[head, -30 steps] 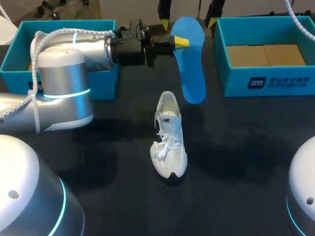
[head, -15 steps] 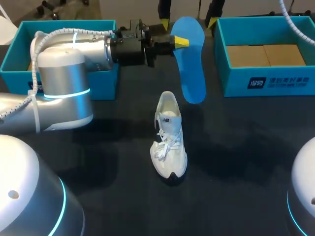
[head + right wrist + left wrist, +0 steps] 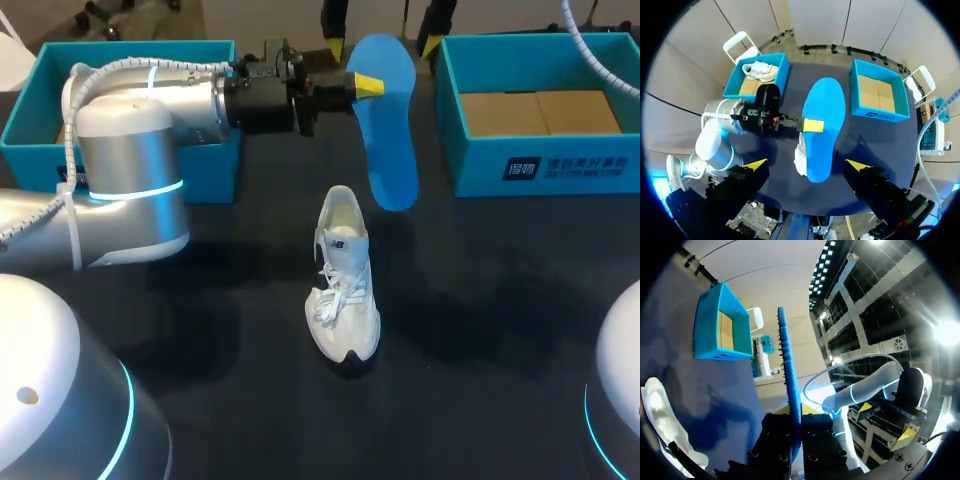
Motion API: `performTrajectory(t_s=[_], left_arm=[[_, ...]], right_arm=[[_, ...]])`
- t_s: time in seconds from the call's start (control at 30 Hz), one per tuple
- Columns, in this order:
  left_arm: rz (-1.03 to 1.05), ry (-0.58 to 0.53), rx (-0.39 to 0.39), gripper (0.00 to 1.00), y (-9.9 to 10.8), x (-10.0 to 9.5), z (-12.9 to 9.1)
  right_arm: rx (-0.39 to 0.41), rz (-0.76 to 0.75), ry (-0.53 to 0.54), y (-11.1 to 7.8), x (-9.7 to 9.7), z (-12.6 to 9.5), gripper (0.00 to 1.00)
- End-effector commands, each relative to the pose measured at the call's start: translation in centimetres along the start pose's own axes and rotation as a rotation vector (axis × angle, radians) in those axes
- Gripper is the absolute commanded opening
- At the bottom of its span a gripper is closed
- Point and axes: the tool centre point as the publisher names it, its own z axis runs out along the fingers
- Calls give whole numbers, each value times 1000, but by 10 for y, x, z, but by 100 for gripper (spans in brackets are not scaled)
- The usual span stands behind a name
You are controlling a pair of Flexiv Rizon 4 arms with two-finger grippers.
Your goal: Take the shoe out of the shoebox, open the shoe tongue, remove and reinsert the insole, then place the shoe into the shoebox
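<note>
- Between the fingers of the left tool [image 3: 372, 85], head view: the blue insole [image 3: 388, 130] is clamped near its far end and is held roughly level in the air, its flat face turned up to the camera and its near end pointing toward the robot.
- Below that tool, on the robot's side of it: the white shoe [image 3: 345, 280] stands upright on the bench, apart from the insole's near end, with its laces loose and its toe toward the robot.
- Either side of the tool: a blue left shoebox [image 3: 215, 170], largely covered by the left arm [image 3: 130, 140], and a blue right shoebox [image 3: 560, 165] with a brown cardboard floor.
- Left wrist view: the insole is seen edge-on, running straight ahead from the tool's closed grip. The shoe [image 3: 660, 415] lies under and to one side of the tool. The right shoebox [image 3: 705, 335] stands ahead of it on the bench.
- Right wrist view: the right tool [image 3: 807, 165] is high over the bench, fingers spread wide and gripping nothing. Far under it, between its yellow tips, lie the insole and the partly covered shoe [image 3: 800, 157]. A second white shoe [image 3: 760, 70] lies in the left shoebox.
</note>
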Motion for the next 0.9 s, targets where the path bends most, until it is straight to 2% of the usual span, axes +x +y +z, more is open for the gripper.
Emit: performTrajectory(t_s=[0.03,0.37,0.5,0.6,0.73,0.9], left_arm=[[0,2,2,0,1,-1,0],[0,2,2,0,1,-1,0],[0,2,2,0,1,-1,0],[0,2,2,0,1,-1,0],[0,2,2,0,1,-1,0],[0,2,2,0,1,-1,0]], right_arm=[[2,1,-1,1,0,0,100],[4,-55,72,11,-10,-8,100],[6,-49,171,12,-12,-14,100],[5,-34,228,9,-21,-17,100],[-17,-47,220,7,-36,-19,100],[-46,-32,291,4,-55,-23,100]])
